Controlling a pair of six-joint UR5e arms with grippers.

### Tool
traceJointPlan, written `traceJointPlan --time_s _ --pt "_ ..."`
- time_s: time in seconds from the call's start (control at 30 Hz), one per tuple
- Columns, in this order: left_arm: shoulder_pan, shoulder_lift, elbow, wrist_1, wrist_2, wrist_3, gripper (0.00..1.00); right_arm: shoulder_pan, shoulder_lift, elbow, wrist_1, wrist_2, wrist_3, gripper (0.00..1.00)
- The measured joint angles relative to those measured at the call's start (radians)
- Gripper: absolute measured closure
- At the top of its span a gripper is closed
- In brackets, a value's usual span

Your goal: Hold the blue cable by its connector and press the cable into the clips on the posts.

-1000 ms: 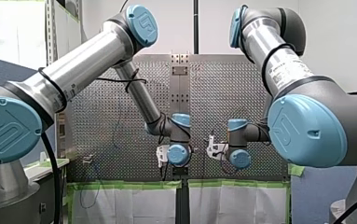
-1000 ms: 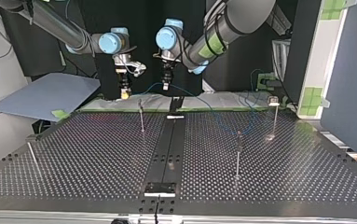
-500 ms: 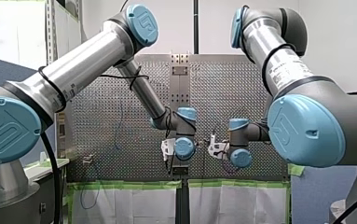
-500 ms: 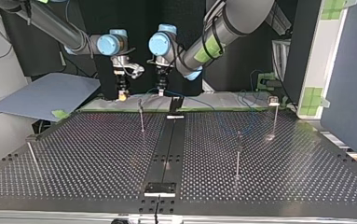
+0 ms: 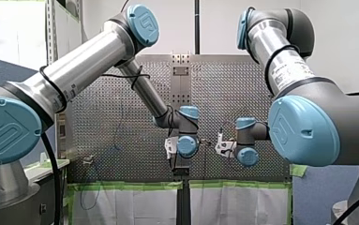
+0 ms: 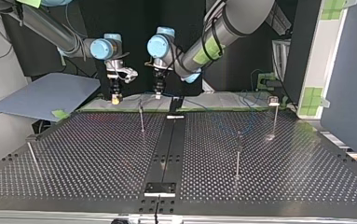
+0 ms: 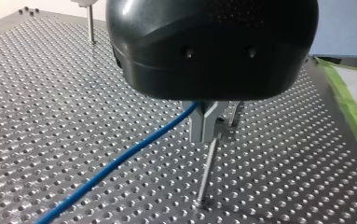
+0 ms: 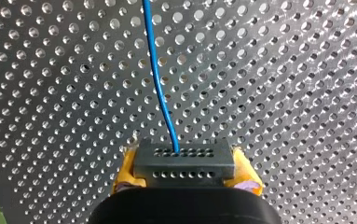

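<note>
Above table (image 6: pixel 97 154) | right jaws clamp dark connector (image 8: pixel 184 163) | left jaws pinch thin blue cable (image 8: pixel 157 79)

- This is a robotics laboratory: a fenced-off test cell, not a home or a shop.
- Two industrial arms with silver tubes and pale blue joint caps, my left arm (image 5: pixel 88 61) and my right arm (image 5: pixel 285 65), reach over one bench.
- The bench is a metal perforated table (image 6: pixel 97 154), drilled in a regular grid, with a black rail (image 6: pixel 167 140) down its middle.
- Thin metal posts (image 6: pixel 141 119) stand on the table well apart, as fixtures.
- Green tape (image 5: pixel 125 185) edges the table and marks a white column (image 6: pixel 325 51).
- A slotted metal upright (image 5: pixel 50 28), a blue partition (image 6: pixel 353 70) and a black backdrop (image 6: pixel 134 14) surround the bench.
</note>
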Motion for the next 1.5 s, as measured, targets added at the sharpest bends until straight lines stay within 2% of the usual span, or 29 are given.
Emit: traceJointPlan --time_s 0.27,0.43,0.6,0.73,0.9,1.07,1.27,1.5 --pt "0.000 -0.021 0.048 -0.028 0.007 -0.005 1.00 -0.006 0.000 -0.014 0.018 -0.048 -0.003 1.00" --pt "-0.002 -0.063 0.096 -0.069 0.005 -0.006 1.00 -0.009 -0.001 -0.020 0.033 -0.052 -0.006 1.00" --pt "0.002 -0.077 0.124 -0.079 0.002 -0.006 1.00 -0.013 -0.001 -0.026 0.040 -0.051 -0.005 1.00" --pt "0.003 -0.078 0.128 -0.060 -0.007 -0.007 1.00 -0.026 0.000 -0.030 0.041 -0.053 -0.006 1.00" --pt "0.004 -0.079 0.129 -0.042 -0.009 -0.007 1.00 -0.045 0.000 -0.032 0.039 -0.063 -0.015 1.00" --pt "0.007 -0.086 0.134 -0.032 0.012 -0.007 1.00 -0.063 0.001 -0.044 0.042 -0.086 -0.019 1.00" --pt "0.004 -0.132 0.183 -0.068 0.028 -0.008 1.00 -0.076 0.002 -0.068 0.062 -0.120 -0.015 1.00" --pt "0.006 -0.142 0.221 -0.080 0.039 -0.009 1.00 -0.091 0.003 -0.083 0.071 -0.140 -0.010 1.00"
